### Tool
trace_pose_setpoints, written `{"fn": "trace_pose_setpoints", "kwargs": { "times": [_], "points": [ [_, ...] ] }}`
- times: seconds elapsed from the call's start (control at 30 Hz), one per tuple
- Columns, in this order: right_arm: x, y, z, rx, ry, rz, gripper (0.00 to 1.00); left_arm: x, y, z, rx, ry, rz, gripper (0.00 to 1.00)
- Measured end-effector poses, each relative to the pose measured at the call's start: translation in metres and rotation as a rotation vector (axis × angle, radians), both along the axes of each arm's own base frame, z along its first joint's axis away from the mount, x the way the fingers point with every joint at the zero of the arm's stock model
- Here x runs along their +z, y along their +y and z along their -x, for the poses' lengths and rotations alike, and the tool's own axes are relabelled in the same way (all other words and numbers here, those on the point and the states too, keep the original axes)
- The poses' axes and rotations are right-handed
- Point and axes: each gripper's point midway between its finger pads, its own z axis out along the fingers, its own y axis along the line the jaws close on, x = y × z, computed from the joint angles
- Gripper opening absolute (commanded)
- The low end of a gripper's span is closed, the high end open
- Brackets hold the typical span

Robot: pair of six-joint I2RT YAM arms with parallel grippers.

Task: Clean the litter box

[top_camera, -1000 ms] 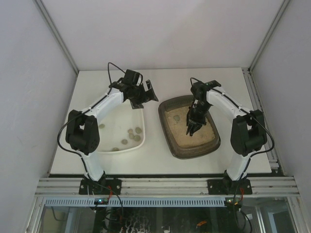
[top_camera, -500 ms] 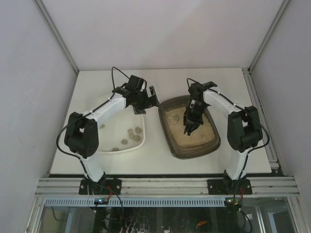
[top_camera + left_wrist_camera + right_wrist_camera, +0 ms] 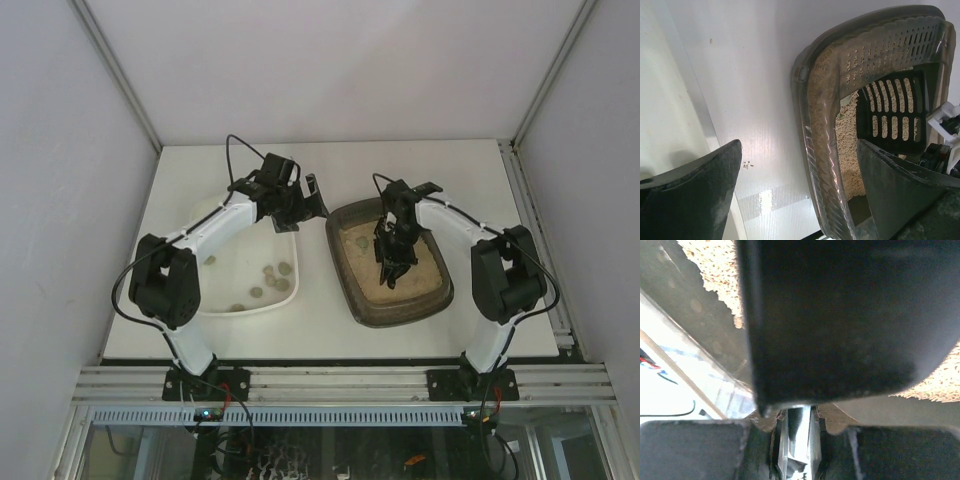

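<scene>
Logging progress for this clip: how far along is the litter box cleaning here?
Done: several clumps lie in the white tray. In hand: the right gripper is shut on the black slotted scoop inside the litter box; the left gripper hangs open beside it. Left: one lump seems to sit in the litter near its left wall.

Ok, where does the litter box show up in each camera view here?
Top external: the litter box lies right of centre.
Left wrist: it fills the right half, its rim curving down the middle.
Right wrist: its grey wall and some litter show around the dark scoop, which covers most of the view.
Shared landmark: the beige litter inside it.
</scene>
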Motion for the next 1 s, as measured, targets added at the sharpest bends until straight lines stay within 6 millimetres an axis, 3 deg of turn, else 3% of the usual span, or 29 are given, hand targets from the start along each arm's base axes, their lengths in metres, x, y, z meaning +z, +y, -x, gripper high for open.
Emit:
{"fn": "trace_pose_setpoints", "kwargs": {
  "times": [0.33, 0.7, 1.0],
  "points": [
    [-0.009, 0.0, 0.003, 0.158, -0.148, 0.071, 0.0, -0.001, 0.001, 0.001, -0.002, -0.002, 0.0, 1.0],
    [-0.024, -0.013, -0.001, 0.224, -0.185, 0.179, 0.0, -0.003, 0.003, 0.005, -0.014, -0.002, -0.007, 1.0],
    [-0.022, -0.002, -0.008, 0.249, -0.186, 0.173, 0.0, -0.003, 0.002, 0.005, -0.02, -0.002, -0.003, 1.0]
  ]
}}
